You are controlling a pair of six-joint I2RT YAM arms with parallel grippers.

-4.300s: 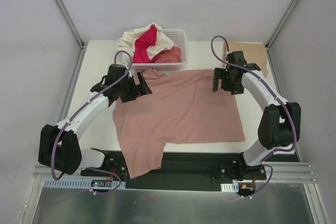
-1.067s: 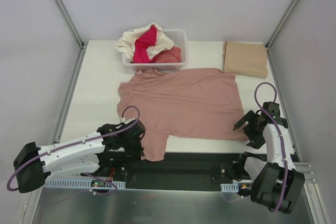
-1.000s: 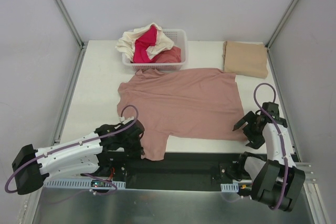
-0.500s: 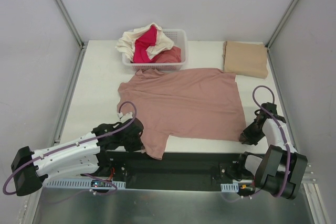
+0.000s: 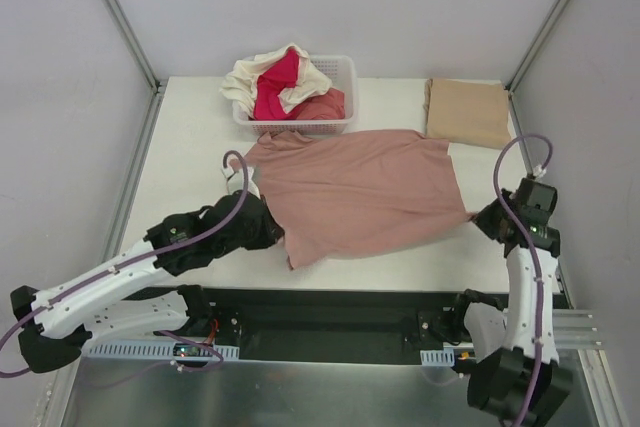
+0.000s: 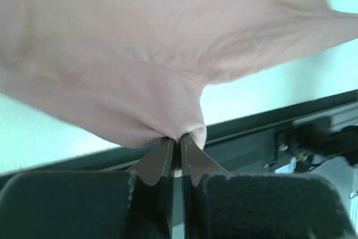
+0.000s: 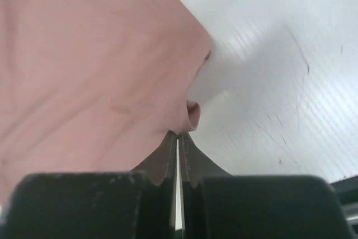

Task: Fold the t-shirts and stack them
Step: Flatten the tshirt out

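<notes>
A dusty-pink t-shirt [image 5: 360, 192] lies spread across the middle of the table, its near edge drawn up off the surface. My left gripper [image 5: 274, 233] is shut on its near-left corner, where the cloth bunches at the tips [image 6: 179, 138]. My right gripper [image 5: 479, 219] is shut on the near-right corner, with a small curl of fabric beside the tips [image 7: 178, 134]. The pink cloth fills the left wrist view [image 6: 140, 54] and the left side of the right wrist view [image 7: 84, 71]. A folded tan t-shirt [image 5: 468, 112] rests at the back right.
A white lattice basket [image 5: 300, 128] stands at the back centre, holding cream [image 5: 250, 72], magenta [image 5: 278, 87] and coral [image 5: 325, 105] shirts. Grey walls with metal posts close in the white table [image 5: 180, 147]. A black rail [image 5: 350, 312] runs along the front edge.
My right gripper has shut on the near-right corner. Both grippers have risen and moved away from the front edge, pulling the overhanging near edge of the pink shirt up over the table.
</notes>
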